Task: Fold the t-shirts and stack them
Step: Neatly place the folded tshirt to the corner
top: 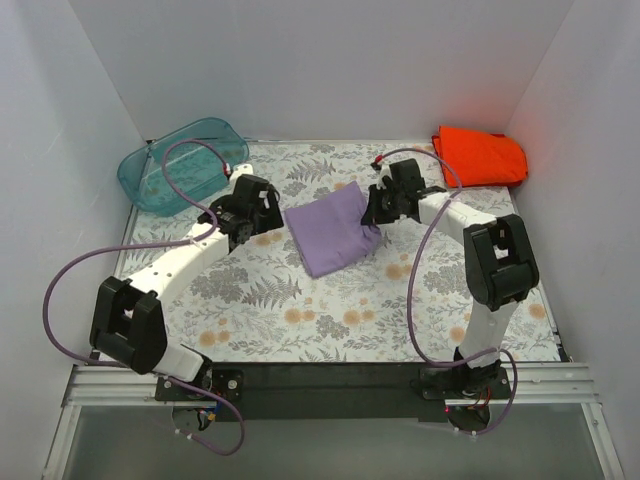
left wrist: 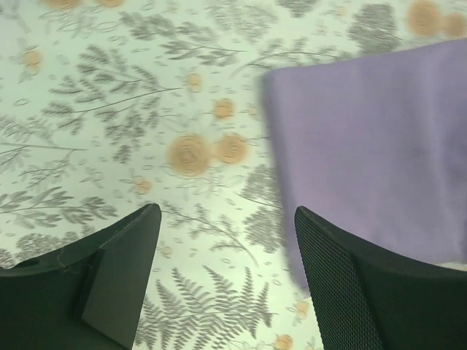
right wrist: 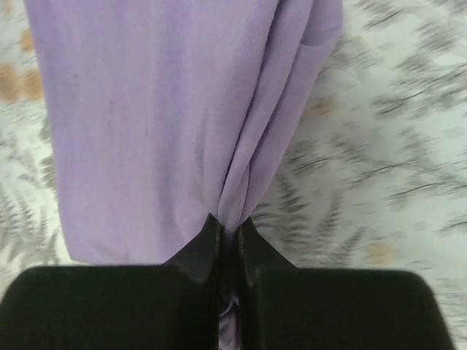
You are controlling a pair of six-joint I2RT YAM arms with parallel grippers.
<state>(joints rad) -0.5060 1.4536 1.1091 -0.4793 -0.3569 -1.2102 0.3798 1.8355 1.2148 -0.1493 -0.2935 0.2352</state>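
From above we see the lavender shirt (top: 333, 230) folded on the floral table (top: 300, 320); the orange-red shirt (top: 480, 156) sits well to its far right, the teal tub (top: 180, 165) well to its far left; the right wrist view shows the right gripper (right wrist: 228, 233) pinched tight on a gathered fold of the lavender shirt; the left wrist view shows the left gripper (left wrist: 226, 226) spread wide and empty, just beside its left edge.

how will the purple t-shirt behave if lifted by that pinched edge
Probably floppy: the lavender t-shirt bunches into folds where the right claw pinches it. Likely light, being thin cloth. Its folded layers may fall open, since the left claw stands open, holding nothing.
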